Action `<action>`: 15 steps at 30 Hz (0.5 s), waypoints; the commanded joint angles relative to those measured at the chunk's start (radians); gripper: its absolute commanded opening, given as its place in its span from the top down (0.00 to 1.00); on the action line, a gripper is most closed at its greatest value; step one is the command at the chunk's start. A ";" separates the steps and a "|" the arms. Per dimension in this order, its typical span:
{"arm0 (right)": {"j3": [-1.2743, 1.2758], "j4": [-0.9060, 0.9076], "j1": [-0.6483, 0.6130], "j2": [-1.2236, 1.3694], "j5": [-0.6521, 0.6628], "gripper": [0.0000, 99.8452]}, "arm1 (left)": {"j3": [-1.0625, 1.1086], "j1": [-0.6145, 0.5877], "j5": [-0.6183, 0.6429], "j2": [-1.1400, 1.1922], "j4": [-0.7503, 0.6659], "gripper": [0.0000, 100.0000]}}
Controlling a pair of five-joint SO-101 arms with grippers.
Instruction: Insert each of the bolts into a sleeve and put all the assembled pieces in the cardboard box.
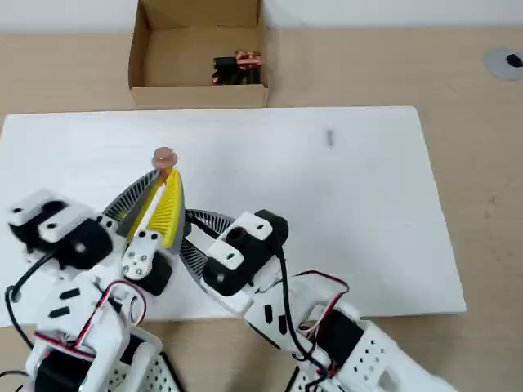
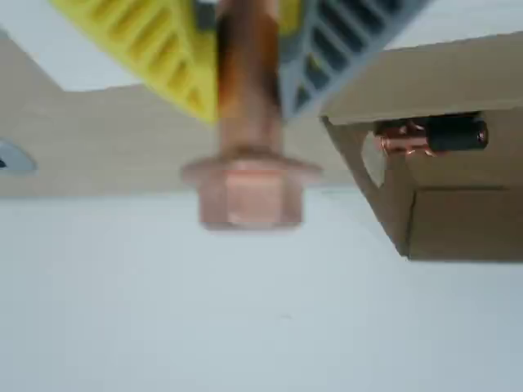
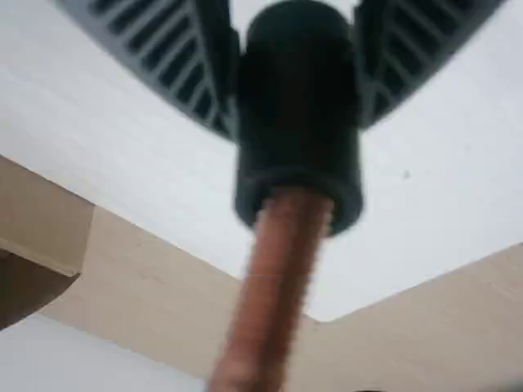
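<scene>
A: Where's the bolt [image 2: 249, 192]?
B: Pinched by its shaft in the left gripper [image 2: 249, 106], head outward, above the white sheet [image 1: 351, 229], short of the cardboard box [image 1: 198, 96].
A: And the right gripper [image 3: 296, 118]?
B: Clamped on a black sleeve [image 3: 298, 180], with a copper shaft [image 3: 270, 302] sticking out of it. An assembled piece [image 1: 237, 69] lies in the box.

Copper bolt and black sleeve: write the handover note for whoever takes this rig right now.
Left claw: shut on the copper hex-head bolt.
Right claw: shut on the black cylindrical sleeve, bolt shaft entering it, above the white board.
Done: at least one assembled bolt-and-sleeve piece lies in the open cardboard box.
Left: seat this bolt fully, then put the pair in the box.
</scene>
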 commanded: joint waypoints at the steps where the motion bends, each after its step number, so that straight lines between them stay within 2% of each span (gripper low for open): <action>1: -0.062 -0.028 0.012 -0.022 -0.011 0.99 | 0.035 -0.048 -0.023 -0.007 -0.066 1.00; 10: -0.062 -0.029 0.012 -0.024 -0.011 0.99 | 0.048 -0.041 -0.021 -0.007 -0.055 1.00; 15: -0.062 -0.029 0.016 -0.024 -0.008 0.99 | -0.014 0.028 -0.026 -0.007 0.103 1.00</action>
